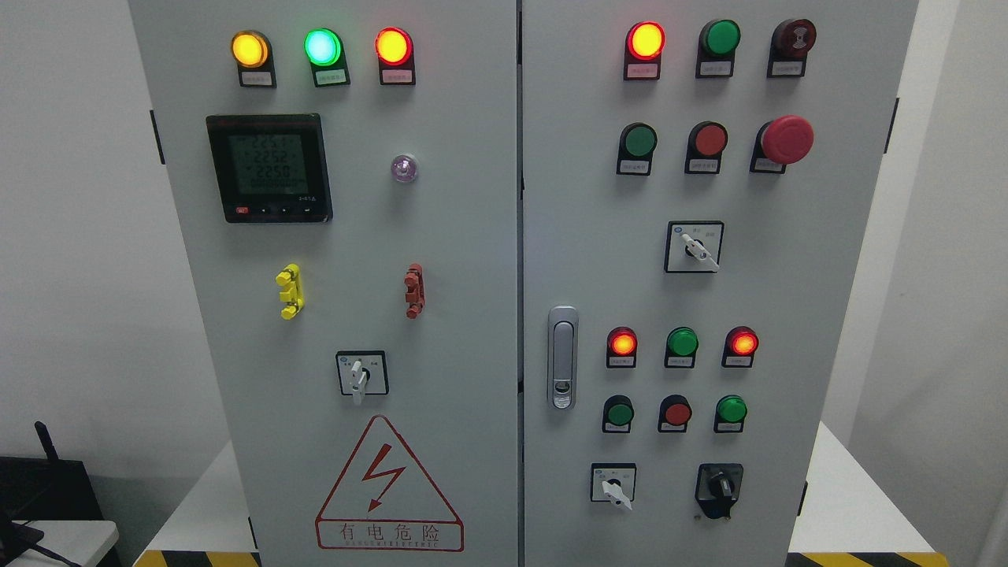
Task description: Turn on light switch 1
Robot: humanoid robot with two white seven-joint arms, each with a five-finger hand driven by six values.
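Light switch 1 cannot be picked out with certainty: the small labels on the tall grey steel electrical cabinet [472, 236] are too small to read. Candidates are the white-handled rotary selector switches on black-framed square plates, one low on the left door [361, 373], one mid-height on the right door [694, 247], one near the right door's bottom [613, 483], alongside a black rotary knob [719, 487].

Any of these looks, by judgement, rigid and spring-detented: a short stiff lever fixed to the panel that turns but does not lift, best pinched across the flat sides of its handle and twisted. The smooth plastic may slip under a light fingertip hold.

Neither robot hand appears in the head view; how far either is open, and whether it holds anything, cannot be told.

Around the selectors sit round pilot lamps and push buttons in yellow, green and red, including a lit green lamp [323, 46] on the left door, a large red mushroom emergency-stop button [786, 139] at upper right, a black digital meter with a green display [268, 168], a chrome door latch [562, 358] and a red-bordered triangular electrical hazard sign [388, 488]. A stray touch on the stop button is the risk.
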